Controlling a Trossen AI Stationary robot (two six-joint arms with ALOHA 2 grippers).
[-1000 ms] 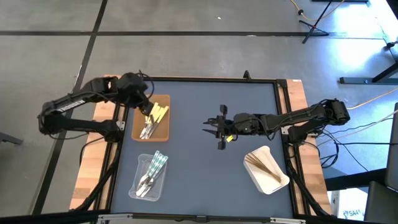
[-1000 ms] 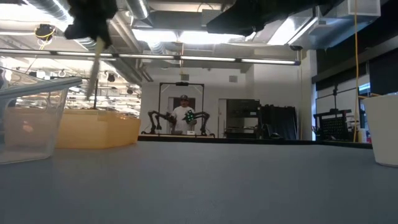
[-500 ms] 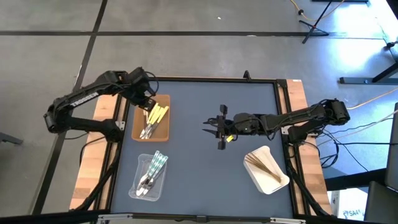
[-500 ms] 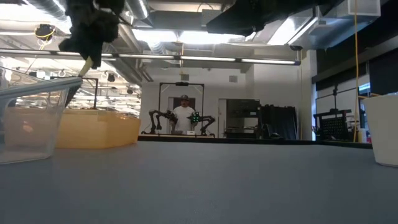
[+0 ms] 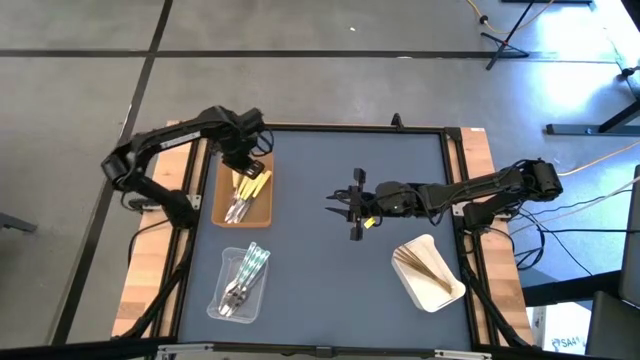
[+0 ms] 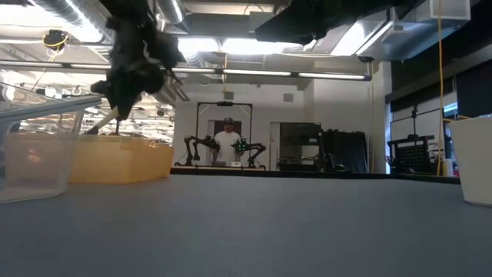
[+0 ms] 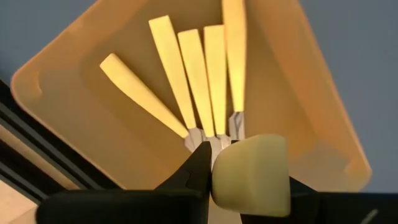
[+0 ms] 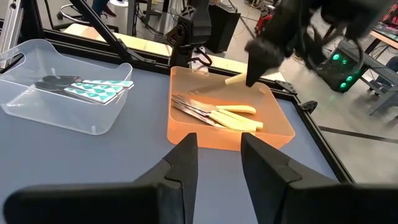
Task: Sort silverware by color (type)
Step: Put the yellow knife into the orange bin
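Note:
My left gripper (image 5: 245, 163) hovers over the far end of the brown tray (image 5: 262, 212), shut on a pale yellow-handled utensil (image 8: 237, 78). In the low view this utensil (image 6: 108, 119) slants down below the gripper (image 6: 132, 77). Several more yellow-handled utensils (image 7: 199, 81) lie flat in the tray, their silvery ends toward the near side. My right gripper (image 5: 350, 207) waits open above the middle of the table, its fingers (image 8: 184, 163) pointing at the brown tray (image 8: 217, 140). My left gripper pinches the utensil's pale yellow handle (image 7: 252, 177) between its two fingers, coming from above. The utensil hangs slanted below the fingers over the brown tray. I cannot tell whether its lower end touches the tray.
A clear tray (image 5: 222, 262) with patterned and silvery utensils sits near the table's near-left corner. A white tray (image 5: 447, 290) with tan wooden utensils sits at the near right. Bare blue table lies between them. A person stands in the room beyond the table (image 6: 227, 141).
My left gripper has swung a little toward the table's right and come down over the brown tray, turning as it went. The yellow utensil it carries has gone from hanging nearly straight down to slanting, and sits lower. My right arm has kept still.

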